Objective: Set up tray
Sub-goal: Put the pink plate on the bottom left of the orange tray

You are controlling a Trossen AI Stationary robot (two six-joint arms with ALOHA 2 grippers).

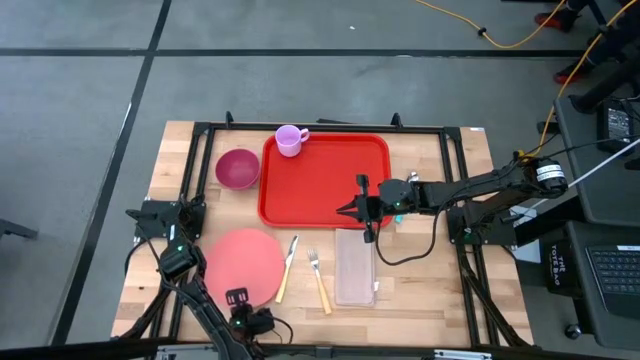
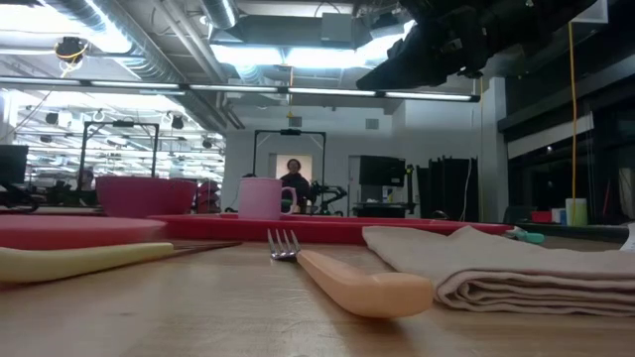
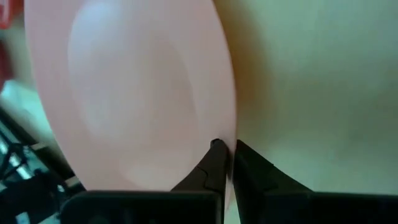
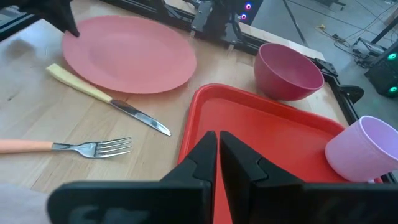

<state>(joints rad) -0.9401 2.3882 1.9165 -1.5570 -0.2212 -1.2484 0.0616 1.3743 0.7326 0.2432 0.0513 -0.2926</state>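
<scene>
Tray (image 1: 325,180): bright red, rectangular, raised rim; lies at the far middle of the wooden surface (image 1: 430,290). A lilac cup (image 1: 290,140) stands on its far left corner.

Bowl (image 1: 237,168): dark pink, just beside the tray's left edge, off the tray.

Plate (image 1: 245,265): round, pink, near the front left of the surface, close to the tray's near left corner.

Knife (image 1: 286,268), fork (image 1: 319,281), folded napkin (image 1: 356,267): in a row right of the plate, in front of the tray.

Left end effector (image 3: 225,163): fingers together, clamped on the plate's near rim.

Right end effector (image 4: 217,154): fingers together, holding nothing, hovering over the tray's near right part.

Step in hand, as judged: carrying the plate to the tray. Handling note: a thin rim pinch may let the plate tip; lift gently, keep it level, clear the knife and the tray's rim, set down on bare tray floor away from the cup.
</scene>
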